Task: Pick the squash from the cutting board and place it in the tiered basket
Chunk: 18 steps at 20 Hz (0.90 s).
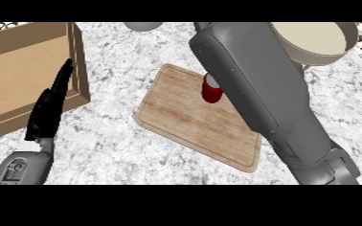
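The wooden cutting board [191,124] lies at the middle of the speckled counter, turned at an angle. No squash shows on it or anywhere else in the head view. A round grey basket tier [338,52] with a pale inside sits at the top right. My right forearm [262,96] crosses from the lower right over the board's right side, up to the top edge beside the basket. Its hand is beyond that edge and hidden. My left hand [50,106] rests at the left with straight fingers pointing up, holding nothing.
A red cylinder [209,92] with a pale top stands on the board's far part, right against my right forearm. A shallow wooden crate [35,72] fills the upper left, its rim beside my left hand. A grey rounded object [143,26] peeks in at the top edge.
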Available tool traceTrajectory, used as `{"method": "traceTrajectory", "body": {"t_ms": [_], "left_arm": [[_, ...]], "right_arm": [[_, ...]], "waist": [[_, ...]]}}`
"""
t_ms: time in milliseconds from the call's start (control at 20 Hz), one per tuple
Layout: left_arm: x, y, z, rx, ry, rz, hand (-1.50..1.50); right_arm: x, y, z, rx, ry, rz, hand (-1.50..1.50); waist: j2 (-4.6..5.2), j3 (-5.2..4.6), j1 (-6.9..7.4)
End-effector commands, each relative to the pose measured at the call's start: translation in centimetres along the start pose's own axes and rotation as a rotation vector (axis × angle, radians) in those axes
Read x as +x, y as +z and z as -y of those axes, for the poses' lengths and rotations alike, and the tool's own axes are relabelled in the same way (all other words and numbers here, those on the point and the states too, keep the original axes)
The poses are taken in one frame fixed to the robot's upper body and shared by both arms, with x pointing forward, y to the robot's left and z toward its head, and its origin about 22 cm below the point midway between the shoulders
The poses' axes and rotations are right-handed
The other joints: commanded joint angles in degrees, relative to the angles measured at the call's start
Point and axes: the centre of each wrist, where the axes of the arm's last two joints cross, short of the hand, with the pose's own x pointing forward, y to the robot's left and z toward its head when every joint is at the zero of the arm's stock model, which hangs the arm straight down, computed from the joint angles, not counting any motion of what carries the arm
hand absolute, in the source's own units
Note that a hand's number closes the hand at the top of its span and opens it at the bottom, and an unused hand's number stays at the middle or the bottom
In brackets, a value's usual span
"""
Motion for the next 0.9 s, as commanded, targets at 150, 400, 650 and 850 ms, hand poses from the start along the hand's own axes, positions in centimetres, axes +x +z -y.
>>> {"method": "traceTrajectory", "body": {"t_ms": [150,400,650,850], "left_arm": [[0.9,-0.3,-1.1,-0.011,0.019,-0.035,0.0],[0.3,-0.7,-1.0,0.008,0.007,-0.021,0.0],[-0.2,0.2,-1.1,0.007,-0.016,-0.032,0.0],[-0.6,0.4,-0.7,0.012,0.005,-0.045,0.0]], "right_arm": [[-2.0,-3.7,-0.3,-0.007,0.155,-0.061,1.5],[-6.8,-7.4,-1.8,-0.063,0.395,-0.117,1.5],[-9.8,-8.6,-1.3,-0.103,0.466,-0.143,1.5],[-11.0,-10.0,-0.2,-0.065,0.47,-0.115,1.5]], "waist": [[0.09,-0.13,-0.37],[0.35,-0.17,-0.69],[0.03,-0.11,-0.9],[0.14,-0.12,-0.65]]}}
